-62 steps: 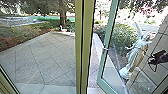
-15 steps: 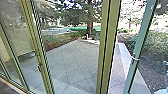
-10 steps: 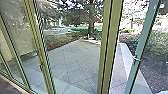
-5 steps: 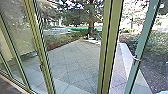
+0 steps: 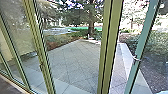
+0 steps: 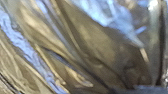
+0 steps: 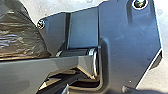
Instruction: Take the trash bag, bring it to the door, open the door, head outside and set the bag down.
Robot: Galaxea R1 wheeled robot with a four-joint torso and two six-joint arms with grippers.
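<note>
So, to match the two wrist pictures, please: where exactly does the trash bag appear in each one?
Left wrist view: trash bag very close, its folds across most of the picture.
Right wrist view: bag beside the robot's wide dark plate, partly behind the jointed bar.
Shared landmark: shiny, creased brownish plastic.

Tall glass panes point(image 5: 18, 27) stand in slanting green frames point(image 5: 37, 42) on the left, with a thicker green post point(image 5: 110, 50) right of the middle. A narrow piece of dark floor point(image 5: 8, 87) lies near on the left, and a pale wall point(image 5: 6, 47) shows through the glass there. Beyond spreads grey paving point(image 5: 72, 62) crossed by slanting joints, with a pale curb point(image 5: 128, 60) on its right side. Low plants point(image 5: 57, 41) grow along the far left edge, bushes point(image 5: 152, 42) over brown soil point(image 5: 152, 68) on the right. Far off, a tree trunk point(image 5: 91, 23) rises before a bright green strip point(image 5: 77, 29) in strong daylight.
</note>
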